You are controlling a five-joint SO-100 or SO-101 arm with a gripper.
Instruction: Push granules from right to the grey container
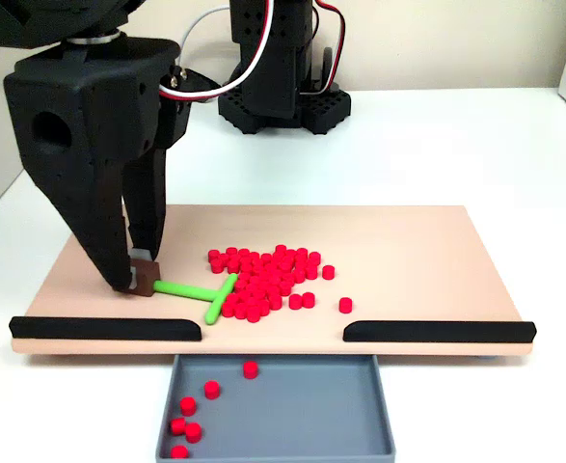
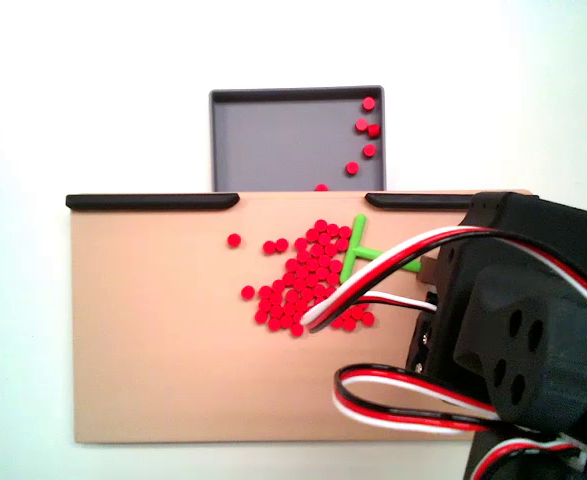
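Crucially, the jaws (image 1: 140, 273) were clamped on the stem end of the green T-shaped pusher (image 1: 198, 290), whose crossbar touched the left edge of the granules (image 1: 268, 280) heaped mid-board in a fixed view. The grey container (image 1: 292, 410) lay nearer the camera, past the gap between the black bars (image 1: 104, 329). The arm hid the jaws' grip in another fixed view

Grey container (image 1: 379, 405): you lose its near edge at the frame bottom.
Pusher stick (image 2: 358, 248): the arm (image 2: 518, 330) hides its handle from you beside the granules (image 2: 308, 275).
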